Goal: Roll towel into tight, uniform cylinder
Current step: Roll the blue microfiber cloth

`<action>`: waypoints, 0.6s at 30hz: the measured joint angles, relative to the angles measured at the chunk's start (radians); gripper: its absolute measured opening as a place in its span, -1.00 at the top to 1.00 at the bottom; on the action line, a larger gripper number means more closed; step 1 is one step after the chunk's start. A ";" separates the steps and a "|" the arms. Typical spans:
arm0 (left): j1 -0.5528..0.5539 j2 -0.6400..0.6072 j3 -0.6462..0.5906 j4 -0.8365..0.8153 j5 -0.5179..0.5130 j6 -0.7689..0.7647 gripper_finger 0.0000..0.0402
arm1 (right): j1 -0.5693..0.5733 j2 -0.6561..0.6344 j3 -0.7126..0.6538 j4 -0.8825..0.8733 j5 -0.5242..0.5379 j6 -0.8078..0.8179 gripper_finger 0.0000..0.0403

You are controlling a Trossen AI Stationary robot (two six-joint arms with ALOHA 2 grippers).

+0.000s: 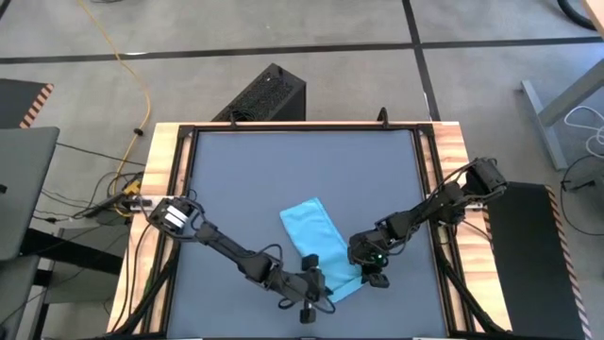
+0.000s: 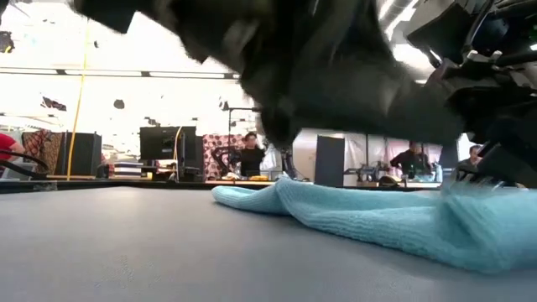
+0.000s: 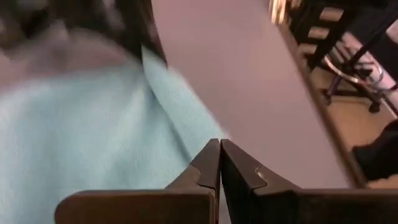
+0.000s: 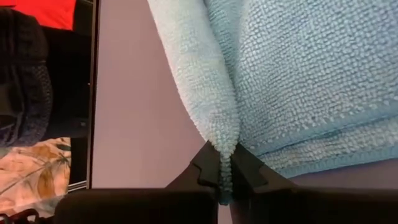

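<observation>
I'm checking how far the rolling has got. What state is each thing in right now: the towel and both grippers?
towel: folded into a long strip lying flat on the table, not rolled yet; near end at the grippers.
right gripper: fingers pinched on a fold of the towel's edge.
left gripper: shut, fingers pressed together, nothing visible between them, at the towel's near end.

This is a robotics lab or open workshop. The bench (image 1: 302, 170) stands on a grey concrete floor (image 1: 283, 47) with a yellow cable (image 1: 142, 94) trailing at 10 o'clock. Beyond it, monitors (image 2: 159, 144) line long desks where people (image 2: 249, 155) sit working under bright ceiling lights.
</observation>
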 joint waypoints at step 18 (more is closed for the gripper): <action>0.023 0.061 0.074 -0.018 0.111 -0.032 0.40 | -0.023 0.000 0.000 0.010 -0.005 0.079 0.84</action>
